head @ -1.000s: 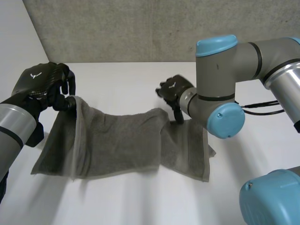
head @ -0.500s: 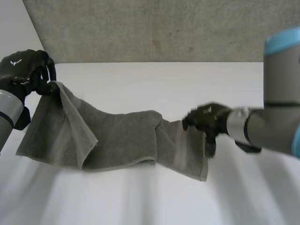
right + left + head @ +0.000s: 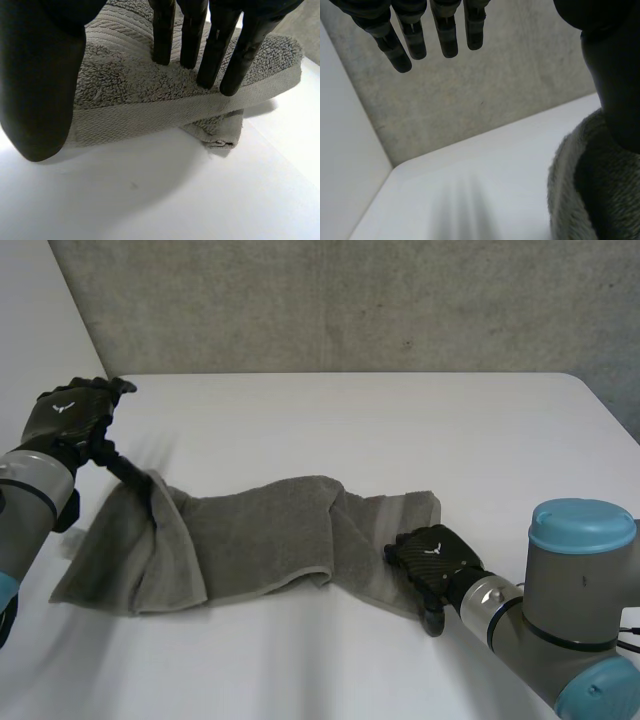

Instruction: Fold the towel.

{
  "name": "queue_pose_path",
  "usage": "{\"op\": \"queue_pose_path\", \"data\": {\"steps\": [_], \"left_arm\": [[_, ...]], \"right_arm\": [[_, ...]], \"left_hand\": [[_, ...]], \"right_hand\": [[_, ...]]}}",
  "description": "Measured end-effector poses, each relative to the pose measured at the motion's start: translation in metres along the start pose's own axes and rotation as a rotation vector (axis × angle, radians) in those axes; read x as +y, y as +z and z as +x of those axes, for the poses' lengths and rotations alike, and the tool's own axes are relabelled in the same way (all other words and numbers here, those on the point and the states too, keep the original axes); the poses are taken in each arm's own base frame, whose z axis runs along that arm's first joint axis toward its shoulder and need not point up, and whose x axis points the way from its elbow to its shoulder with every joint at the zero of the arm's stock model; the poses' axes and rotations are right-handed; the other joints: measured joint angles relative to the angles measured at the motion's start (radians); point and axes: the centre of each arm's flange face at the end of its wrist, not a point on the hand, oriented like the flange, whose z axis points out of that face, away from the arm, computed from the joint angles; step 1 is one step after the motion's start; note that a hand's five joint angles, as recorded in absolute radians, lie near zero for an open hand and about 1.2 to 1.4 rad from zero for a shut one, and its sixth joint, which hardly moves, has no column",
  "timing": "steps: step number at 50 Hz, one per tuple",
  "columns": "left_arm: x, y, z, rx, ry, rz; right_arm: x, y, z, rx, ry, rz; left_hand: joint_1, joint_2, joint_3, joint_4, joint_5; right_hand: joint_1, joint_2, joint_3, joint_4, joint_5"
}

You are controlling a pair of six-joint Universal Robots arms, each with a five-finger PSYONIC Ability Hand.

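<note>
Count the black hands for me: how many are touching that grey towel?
2. The left hand is at the towel's left end, its thumb against the cloth; the right hand rests straight fingers on the towel's right end.

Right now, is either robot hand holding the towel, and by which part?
Nothing is gripped. One towel corner hangs over the thumb of the open left robot hand; the right robot hand lays straight fingers on the other end.

Tally: one grey towel [image 3: 260, 540]; one white counter [image 3: 400, 430]; two black hands, left hand [image 3: 70, 418] and right hand [image 3: 432, 558]; two arms, left arm [image 3: 25, 505] and right arm [image 3: 570, 615].
</note>
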Motion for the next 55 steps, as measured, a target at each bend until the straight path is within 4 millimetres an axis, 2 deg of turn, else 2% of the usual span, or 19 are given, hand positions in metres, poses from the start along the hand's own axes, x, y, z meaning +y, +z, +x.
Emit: {"op": "queue_pose_path", "data": {"steps": [5,8,10,20,24,28,31,33,38,42,46,49,55], "left_arm": [[0.008,0.005,-0.017,-0.042,0.103,-0.03],[0.008,0.0,-0.023,-0.055,0.166,-0.037],[0.007,-0.006,-0.024,-0.055,0.196,-0.036],[-0.001,-0.048,-0.007,0.054,0.234,0.009],[-0.004,-0.058,-0.003,0.09,0.232,0.029],[-0.008,-0.059,-0.011,0.072,0.233,0.045],[-0.013,-0.053,-0.029,0.016,0.235,0.053],[-0.014,-0.05,-0.036,0.001,0.236,0.054],[-0.012,-0.05,-0.039,0.041,0.23,0.037],[-0.004,-0.057,-0.03,0.137,0.211,-0.005],[0.009,-0.069,-0.02,0.245,0.212,-0.068],[0.018,-0.074,-0.019,0.276,0.238,-0.102],[0.034,-0.077,-0.026,0.278,0.316,-0.161]], "right_arm": [[0.001,0.001,0.0,0.01,-0.002,0.018],[0.001,0.002,0.0,0.013,-0.004,0.024],[0.001,0.002,0.001,0.016,-0.004,0.027],[-0.009,0.001,0.008,0.033,-0.009,0.049],[-0.015,-0.001,0.01,0.039,-0.014,0.065],[-0.017,-0.002,0.011,0.041,-0.016,0.073],[-0.018,-0.002,0.011,0.038,-0.016,0.078],[-0.019,-0.002,0.011,0.034,-0.016,0.081],[-0.021,-0.001,0.012,0.025,-0.007,0.096],[-0.024,0.0,0.027,0.059,0.042,0.116],[-0.028,0.001,0.056,0.13,0.148,0.14],[-0.029,0.001,0.072,0.165,0.217,0.153],[-0.027,0.002,0.082,0.182,0.276,0.159]], "left_hand": [[0.0,-0.001,-0.002,0.0,0.0],[0.0,-0.001,-0.002,0.0,0.0],[0.0,-0.001,-0.002,0.0,0.0],[0.0,-0.001,-0.002,0.0,0.0],[0.0,-0.001,-0.002,0.0,0.0],[0.0,-0.001,-0.002,0.0,0.0],[0.0,-0.001,-0.002,0.0,0.0],[0.0,-0.001,-0.002,0.0,0.0],[0.0,-0.001,-0.002,0.0,0.0],[0.0,-0.001,-0.002,0.0,0.001],[0.0,0.002,-0.001,0.0,0.003],[0.0,0.002,-0.001,0.0,0.003],[0.0,0.002,0.0,0.0,0.003]], "right_hand": [[0.274,0.231,0.232,0.225,0.124],[0.484,0.416,0.426,0.443,0.28],[0.508,0.447,0.489,0.512,0.282],[0.587,0.537,0.533,0.533,0.282],[0.588,0.538,0.534,0.534,0.282],[0.622,0.572,0.564,0.555,0.282],[0.857,0.804,0.79,0.791,0.282],[0.936,0.875,0.868,0.866,0.282],[0.946,0.88,0.876,0.873,0.282],[0.947,0.88,0.876,0.873,0.282],[0.947,0.88,0.876,0.873,0.282],[0.947,0.88,0.877,0.873,0.282],[0.948,0.88,0.877,0.873,0.282]]}}
